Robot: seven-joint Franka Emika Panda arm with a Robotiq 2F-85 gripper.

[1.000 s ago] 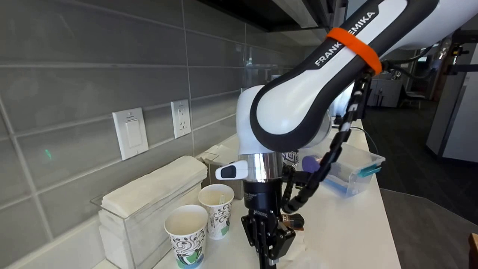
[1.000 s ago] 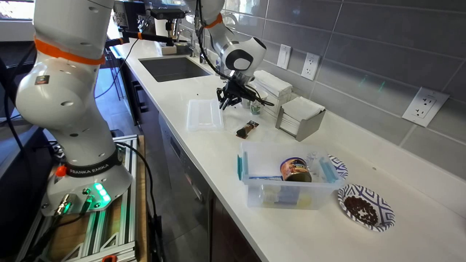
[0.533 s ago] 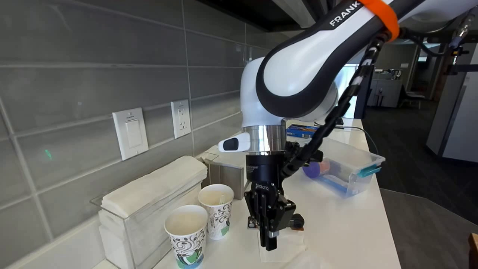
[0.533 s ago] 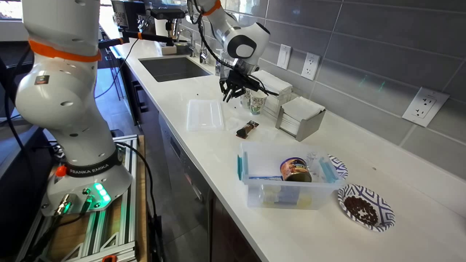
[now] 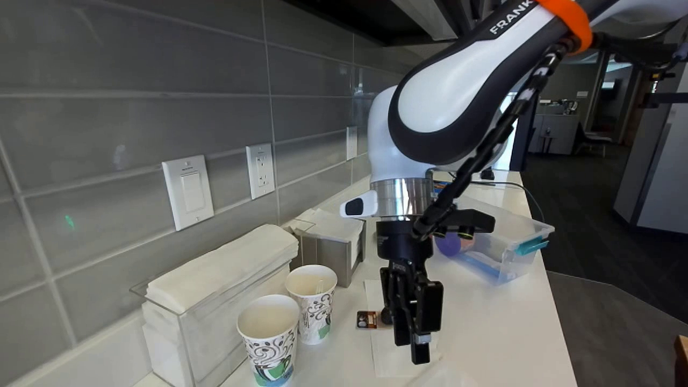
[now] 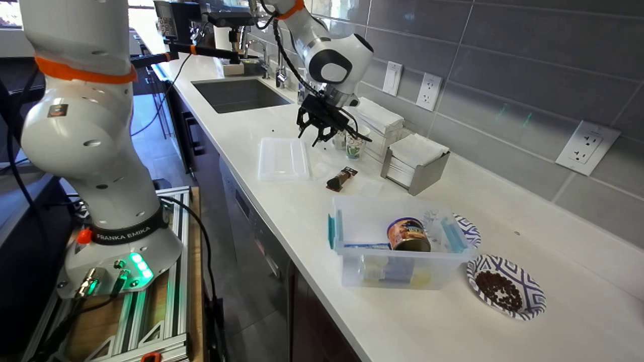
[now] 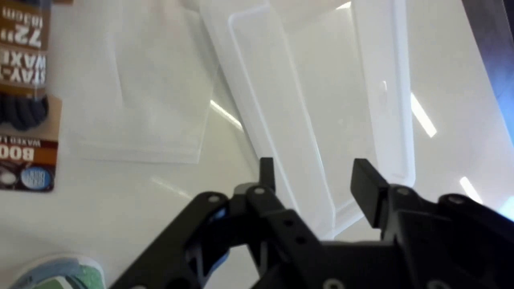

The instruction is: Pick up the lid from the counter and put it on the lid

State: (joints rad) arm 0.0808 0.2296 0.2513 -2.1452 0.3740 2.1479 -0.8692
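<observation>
The translucent rectangular lid (image 6: 283,159) lies flat on the white counter, beside the counter's edge. In the wrist view the lid (image 7: 321,100) runs beneath and beyond my gripper (image 7: 315,178), whose jaws stand apart with only air between them. Only a pale corner of the lid (image 5: 443,377) shows at the bottom of an exterior view. My gripper (image 5: 411,345) points downward above the counter, apart from the lid; its spread fingers also show in an exterior view (image 6: 308,141). A second lid to put it on does not show.
A clear bin (image 6: 397,274) with blue-green latches holds a can and other items. A bootlace pack (image 6: 342,178) and a flat napkin (image 7: 152,100) lie near the lid. Two paper cups (image 5: 269,322), napkin holders (image 5: 328,247) and a patterned plate (image 6: 536,296) stand toward the wall.
My gripper has risen from the counter, then shifted away from the wall. Its jaws were together before and are now spread apart. The lid has not moved.
</observation>
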